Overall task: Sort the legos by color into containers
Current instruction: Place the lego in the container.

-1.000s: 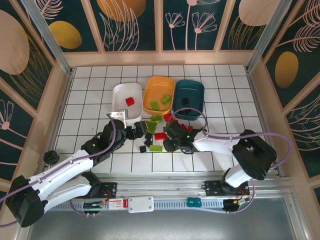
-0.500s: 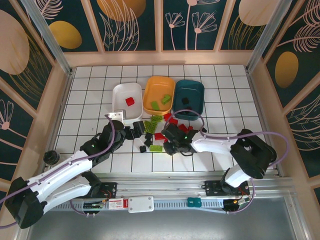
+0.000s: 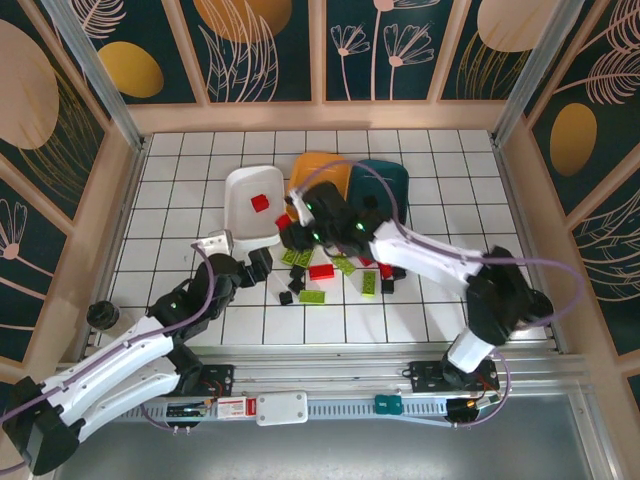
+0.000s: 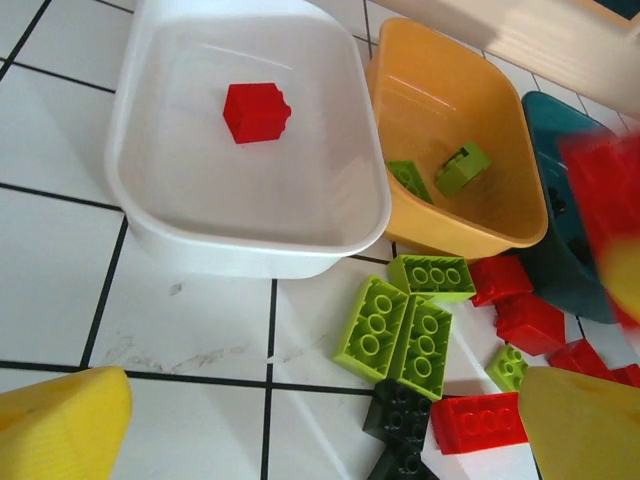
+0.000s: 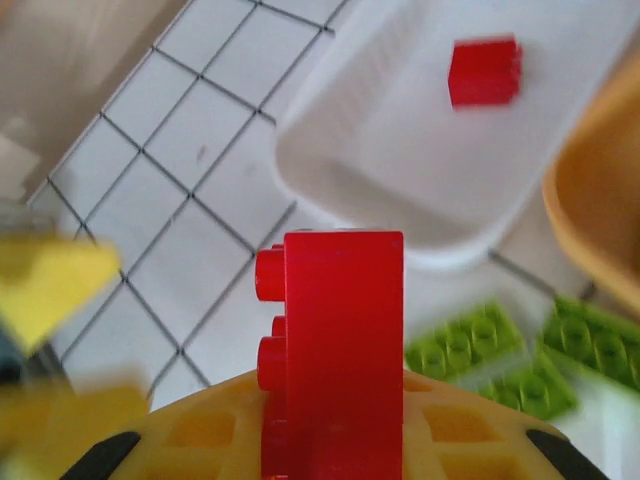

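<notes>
Beside white tray, near rim: right gripper clamped on held red brick.
Handling: bring it well over the tray floor, near sorted red brick, then release low. Left gripper wide open, empty.

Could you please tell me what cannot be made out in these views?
Top view: the right arm covers most of the orange tray and part of the teal tray, hiding their contents.
Left wrist view: the teal tray is cut off at the right edge and partly behind a blurred red shape.
Right wrist view: the held red brick hides the tiles behind it; the yellow shapes at left are too blurred to identify.
</notes>
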